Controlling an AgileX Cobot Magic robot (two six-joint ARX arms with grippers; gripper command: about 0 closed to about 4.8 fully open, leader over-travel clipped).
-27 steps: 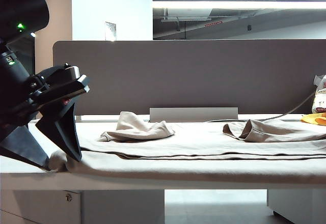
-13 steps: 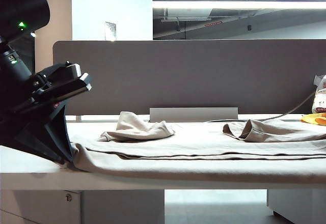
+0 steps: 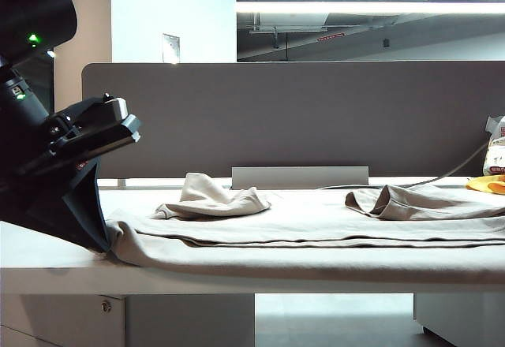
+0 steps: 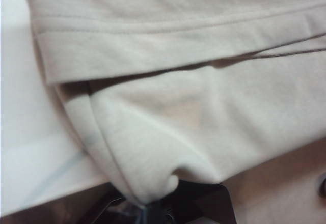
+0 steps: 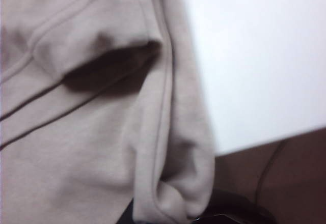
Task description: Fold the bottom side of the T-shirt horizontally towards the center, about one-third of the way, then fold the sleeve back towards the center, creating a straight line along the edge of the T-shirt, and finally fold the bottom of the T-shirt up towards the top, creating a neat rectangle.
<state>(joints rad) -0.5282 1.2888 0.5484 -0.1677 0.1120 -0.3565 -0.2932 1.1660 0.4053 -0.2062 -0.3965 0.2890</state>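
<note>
The beige T-shirt [image 3: 316, 233] lies spread across the white desk, its near side folded over and hanging at the front edge. Two sleeves are bunched on top, one [image 3: 213, 199] left of the middle and the other [image 3: 394, 201] on the right. At the shirt's left end my left gripper [image 3: 101, 240] is shut on the corner. The left wrist view shows a fold of the T-shirt [image 4: 204, 122] running into that left gripper [image 4: 150, 206], with the stitched hem [image 4: 153, 51] beyond. My right gripper [image 5: 178, 216] is shut on a rolled edge of the T-shirt [image 5: 76, 158]; the exterior view does not show it.
A grey partition [image 3: 300, 118] stands behind the desk. At the far right lie a small yellow object [image 3: 488, 183], a white bag [image 3: 497, 150] and a cable. Bare white desk [image 5: 254, 56] shows beside the cloth in the right wrist view.
The left gripper's jaws, spread around the shirt's left corner a second ago, have closed on it. The corner is now drawn tight into them.
</note>
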